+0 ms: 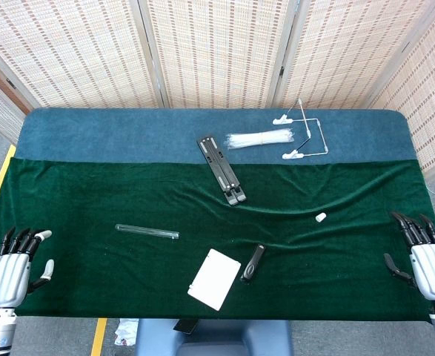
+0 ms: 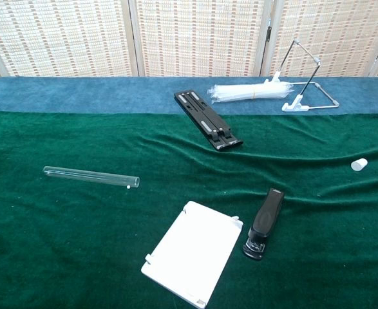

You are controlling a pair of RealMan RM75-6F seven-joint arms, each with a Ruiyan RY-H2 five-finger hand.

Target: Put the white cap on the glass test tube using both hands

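A clear glass test tube lies on its side on the green cloth, left of centre. Far from it, the small white cap rests on the cloth at the right. My left hand hovers at the near left corner of the table, fingers spread, holding nothing. At the near right edge my right hand is likewise spread and empty. Both hands appear only in the head view and are well away from the tube and the cap.
A black stapler and a white flat case lie near the front centre. A black folded stand, a bundle of clear plastic and a wire stand sit further back.
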